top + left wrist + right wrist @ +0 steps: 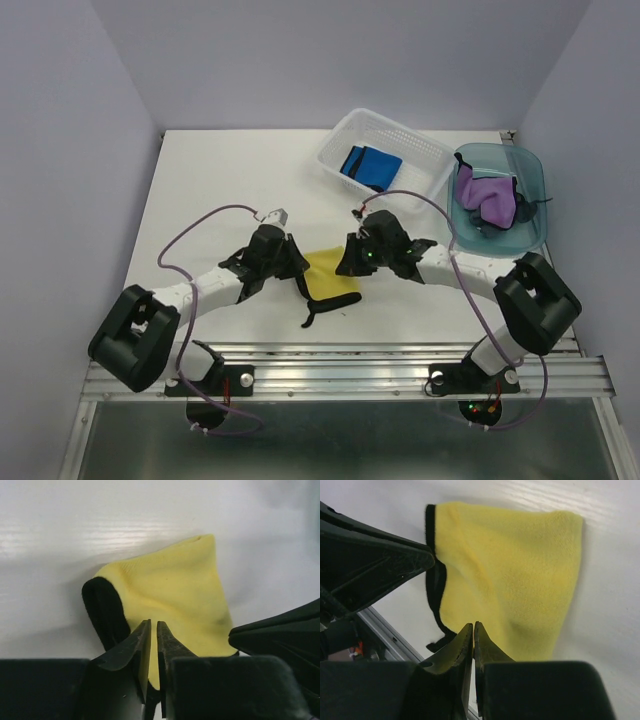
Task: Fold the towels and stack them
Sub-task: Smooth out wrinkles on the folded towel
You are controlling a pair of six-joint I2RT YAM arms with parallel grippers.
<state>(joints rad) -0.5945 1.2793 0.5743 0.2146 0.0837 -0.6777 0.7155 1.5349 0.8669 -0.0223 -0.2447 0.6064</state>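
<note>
A yellow towel (pixel 330 276) with a black hem lies folded on the white table between my two grippers. The left gripper (pixel 301 272) sits at its left edge. In the left wrist view the yellow towel (pixel 175 595) spreads ahead of the left gripper (pixel 154 625), whose jaws stand a narrow slit apart with the cloth's near edge in the slit. The right gripper (pixel 349 266) is at the right edge. In the right wrist view the right gripper (pixel 473 626) is shut and empty above the yellow towel (pixel 515 580). A blue towel (pixel 370 166) and a purple towel (pixel 487 197) sit at the back right.
The blue towel lies in a white slotted basket (pixel 425 145). The purple one is bunched in a translucent teal bin (pixel 532 168), with something dark beside it. A black hem strip (pixel 325 309) trails toward the metal rail (pixel 340 365) at the table's near edge.
</note>
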